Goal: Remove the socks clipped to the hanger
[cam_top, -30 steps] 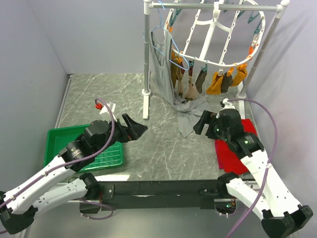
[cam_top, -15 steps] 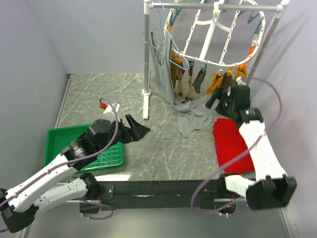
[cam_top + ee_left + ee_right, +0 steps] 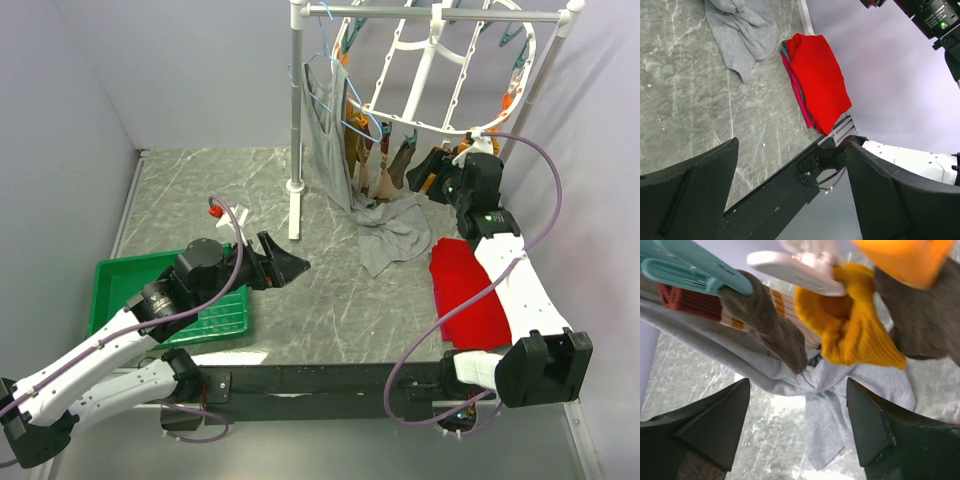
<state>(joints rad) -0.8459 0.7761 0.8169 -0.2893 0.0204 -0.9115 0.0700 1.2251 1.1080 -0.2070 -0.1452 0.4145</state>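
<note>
Top view: hanger point(image 3: 427, 60) hooked on the rack point(image 3: 294, 110) at back right. Its upper rim is cut off by the frame edge, and the ring is slanted with its lower rim toward the arms. Socks point(image 3: 385, 170) are clipped in a row along that lower rim, long axes near vertical, free ends down. They are partly hidden by the grey tank top point(image 3: 328, 125) and by the right gripper point(image 3: 437, 168), which is raised to the rightmost socks; contact cannot be told here. Left gripper point(image 3: 292, 266) is high over the table point(image 3: 200, 190), beside the green tray point(image 3: 120, 275), well apart from the socks. Left wrist view: left gripper point(image 3: 792, 145) jaws spread wide, nothing between them, with the red cloth point(image 3: 817, 75) on the table beyond. Right wrist view: right gripper point(image 3: 797, 382) jaws spread wide and empty, fingertips just short of a mustard sock point(image 3: 860, 335) and a brown sock point(image 3: 770, 325), both hanging toward the gap. A teal clip point(image 3: 695, 265) grips the brown sock. An orange clip point(image 3: 905, 257) is blurred and cut off at the top.
</note>
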